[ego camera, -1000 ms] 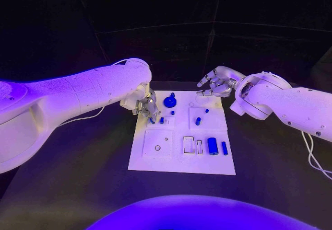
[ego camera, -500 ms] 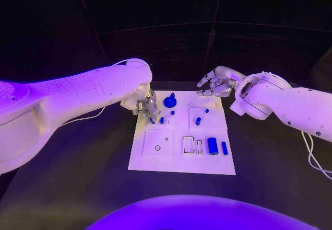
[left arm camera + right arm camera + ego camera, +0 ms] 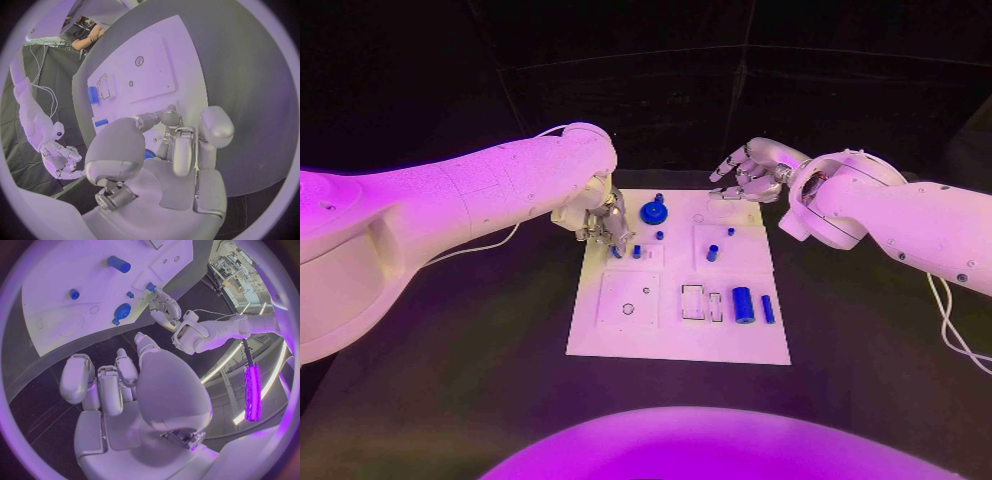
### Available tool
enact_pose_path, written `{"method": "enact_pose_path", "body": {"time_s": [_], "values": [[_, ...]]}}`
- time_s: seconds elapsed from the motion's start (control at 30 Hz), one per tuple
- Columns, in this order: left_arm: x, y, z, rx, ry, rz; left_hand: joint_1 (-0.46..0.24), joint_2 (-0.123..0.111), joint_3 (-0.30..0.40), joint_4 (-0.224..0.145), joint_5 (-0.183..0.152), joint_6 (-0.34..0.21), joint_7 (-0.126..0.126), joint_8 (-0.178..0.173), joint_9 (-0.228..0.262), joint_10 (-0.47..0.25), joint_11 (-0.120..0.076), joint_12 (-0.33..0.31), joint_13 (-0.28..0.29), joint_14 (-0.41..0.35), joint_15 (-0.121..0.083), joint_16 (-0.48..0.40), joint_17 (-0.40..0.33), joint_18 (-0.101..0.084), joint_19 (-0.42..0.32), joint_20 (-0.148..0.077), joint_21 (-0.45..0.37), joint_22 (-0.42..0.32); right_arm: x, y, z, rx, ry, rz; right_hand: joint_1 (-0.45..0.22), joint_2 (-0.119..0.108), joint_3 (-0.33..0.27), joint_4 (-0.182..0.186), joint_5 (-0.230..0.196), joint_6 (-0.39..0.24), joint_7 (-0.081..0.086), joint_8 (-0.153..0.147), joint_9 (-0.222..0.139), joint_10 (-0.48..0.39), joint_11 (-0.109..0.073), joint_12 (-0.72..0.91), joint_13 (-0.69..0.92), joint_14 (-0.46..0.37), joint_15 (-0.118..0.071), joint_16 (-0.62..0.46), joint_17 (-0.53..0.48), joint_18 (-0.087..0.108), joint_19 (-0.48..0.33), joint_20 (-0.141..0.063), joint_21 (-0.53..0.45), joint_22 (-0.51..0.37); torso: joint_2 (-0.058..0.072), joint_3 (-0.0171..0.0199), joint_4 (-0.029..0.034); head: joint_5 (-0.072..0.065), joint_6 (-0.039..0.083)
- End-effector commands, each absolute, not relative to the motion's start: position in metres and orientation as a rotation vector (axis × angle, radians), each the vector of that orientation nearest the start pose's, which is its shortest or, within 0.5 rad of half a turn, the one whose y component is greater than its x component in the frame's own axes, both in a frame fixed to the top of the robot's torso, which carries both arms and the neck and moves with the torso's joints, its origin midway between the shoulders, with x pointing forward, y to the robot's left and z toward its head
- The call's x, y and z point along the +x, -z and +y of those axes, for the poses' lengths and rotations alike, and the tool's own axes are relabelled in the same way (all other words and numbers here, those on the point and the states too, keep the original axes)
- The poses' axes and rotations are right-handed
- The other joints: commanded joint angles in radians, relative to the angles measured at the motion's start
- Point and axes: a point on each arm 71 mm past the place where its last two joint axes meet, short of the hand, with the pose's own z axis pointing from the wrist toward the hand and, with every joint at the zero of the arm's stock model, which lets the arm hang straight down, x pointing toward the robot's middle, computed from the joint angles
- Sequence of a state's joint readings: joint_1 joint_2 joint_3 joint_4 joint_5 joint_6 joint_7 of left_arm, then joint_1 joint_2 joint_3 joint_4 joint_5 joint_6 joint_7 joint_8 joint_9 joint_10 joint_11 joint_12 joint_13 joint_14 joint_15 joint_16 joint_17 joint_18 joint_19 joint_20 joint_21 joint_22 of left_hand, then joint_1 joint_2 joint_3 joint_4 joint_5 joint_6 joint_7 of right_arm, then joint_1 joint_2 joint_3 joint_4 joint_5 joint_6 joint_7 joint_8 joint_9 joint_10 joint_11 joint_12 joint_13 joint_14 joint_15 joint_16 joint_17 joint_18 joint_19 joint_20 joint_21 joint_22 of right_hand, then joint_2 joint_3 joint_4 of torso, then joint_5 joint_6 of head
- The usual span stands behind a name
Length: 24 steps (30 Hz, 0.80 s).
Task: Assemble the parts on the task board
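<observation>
From the head view I can't see what the left hand (image 3: 604, 225) has between its fingertips: they come down at the task board (image 3: 678, 340)'s left edge and cover whatever blue part sits there. In the left wrist view, my own palm hides that spot too; just a sliver of blue (image 3: 149, 154) peeks out behind the fingers, too little to tell if it is pinched. The right hand (image 3: 750, 176) overlaps the board's far right corner and hides it. The small blue pegs (image 3: 659, 235) on the board are short upright cylinders.
</observation>
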State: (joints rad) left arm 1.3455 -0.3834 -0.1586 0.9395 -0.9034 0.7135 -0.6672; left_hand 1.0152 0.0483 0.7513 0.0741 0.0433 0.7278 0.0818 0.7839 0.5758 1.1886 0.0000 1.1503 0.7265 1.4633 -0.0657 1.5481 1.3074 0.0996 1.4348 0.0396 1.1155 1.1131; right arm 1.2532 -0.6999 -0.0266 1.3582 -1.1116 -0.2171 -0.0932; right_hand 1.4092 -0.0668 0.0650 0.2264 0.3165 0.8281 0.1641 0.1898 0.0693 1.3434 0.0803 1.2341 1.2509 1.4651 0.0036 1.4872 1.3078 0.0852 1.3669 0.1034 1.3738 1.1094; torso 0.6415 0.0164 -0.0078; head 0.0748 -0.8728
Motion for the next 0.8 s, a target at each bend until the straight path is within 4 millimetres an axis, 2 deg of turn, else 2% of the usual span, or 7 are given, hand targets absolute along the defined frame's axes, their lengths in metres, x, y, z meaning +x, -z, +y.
{"method": "enact_pose_path", "body": {"time_s": [0.03,0.3,0.67,0.8], "values": [[0.5461,0.2349,0.1522,0.034,0.069,2.804,-0.033,-0.002,0.040,-0.032,0.003,0.023,-0.014,0.010,0.002,0.007,-0.009,0.007,0.004,0.093,-0.009,0.001,0.201,0.007,0.004,-0.008,0.000,0.002,0.5254,0.1710,-0.1744,0.113,-0.810,1.790,-0.004,0.005,-0.006,0.001,0.003,0.007,0.000,0.005,-0.001,0.001,-0.007,0.002,-0.001,0.070,-0.008,-0.006,0.101,0.003,-0.006,-0.003,-0.007,-0.001,0.000,0.0001,-0.0005,0.000,0.000],[0.5454,0.2351,0.1521,0.031,0.072,2.813,-0.064,-0.009,0.032,-0.020,0.003,0.044,-0.023,0.017,0.006,0.016,-0.016,0.014,0.016,0.094,-0.015,0.003,0.206,0.007,0.007,-0.013,0.001,0.004,0.5255,0.1711,-0.1745,0.113,-0.810,1.790,-0.004,0.005,-0.006,0.001,0.003,0.007,0.000,0.005,-0.001,0.001,-0.007,0.002,-0.001,0.070,-0.008,-0.006,0.101,0.003,-0.006,-0.003,-0.007,-0.001,0.000,0.0002,-0.0003,-0.002,0.000],[0.5459,0.2350,0.1524,0.009,0.084,2.806,-0.091,-0.013,0.027,-0.013,0.004,0.061,-0.029,0.015,0.003,0.020,-0.022,0.015,0.018,0.093,-0.020,0.002,0.205,0.009,0.006,-0.018,-0.008,-0.003,0.5256,0.1712,-0.1740,0.112,-0.811,1.791,-0.003,0.005,-0.006,0.000,0.004,0.007,0.000,0.006,-0.001,0.000,-0.007,0.001,-0.002,0.070,-0.008,-0.006,0.101,0.003,-0.006,-0.003,-0.007,-0.002,0.000,0.0000,-0.0004,-0.004,0.000],[0.5465,0.2348,0.1524,-0.001,0.088,2.798,-0.113,-0.018,0.015,0.000,0.003,0.067,-0.030,0.011,0.001,0.022,-0.022,0.015,0.019,0.093,-0.021,0.002,0.204,0.008,0.007,-0.019,-0.010,-0.004,0.5256,0.1712,-0.1739,0.111,-0.812,1.791,-0.003,0.005,-0.006,0.000,0.004,0.007,0.000,0.006,-0.001,0.000,-0.007,0.001,-0.002,0.070,-0.008,-0.006,0.101,0.003,-0.006,-0.003,-0.007,-0.002,0.000,0.0000,-0.0006,-0.004,0.000]]}}
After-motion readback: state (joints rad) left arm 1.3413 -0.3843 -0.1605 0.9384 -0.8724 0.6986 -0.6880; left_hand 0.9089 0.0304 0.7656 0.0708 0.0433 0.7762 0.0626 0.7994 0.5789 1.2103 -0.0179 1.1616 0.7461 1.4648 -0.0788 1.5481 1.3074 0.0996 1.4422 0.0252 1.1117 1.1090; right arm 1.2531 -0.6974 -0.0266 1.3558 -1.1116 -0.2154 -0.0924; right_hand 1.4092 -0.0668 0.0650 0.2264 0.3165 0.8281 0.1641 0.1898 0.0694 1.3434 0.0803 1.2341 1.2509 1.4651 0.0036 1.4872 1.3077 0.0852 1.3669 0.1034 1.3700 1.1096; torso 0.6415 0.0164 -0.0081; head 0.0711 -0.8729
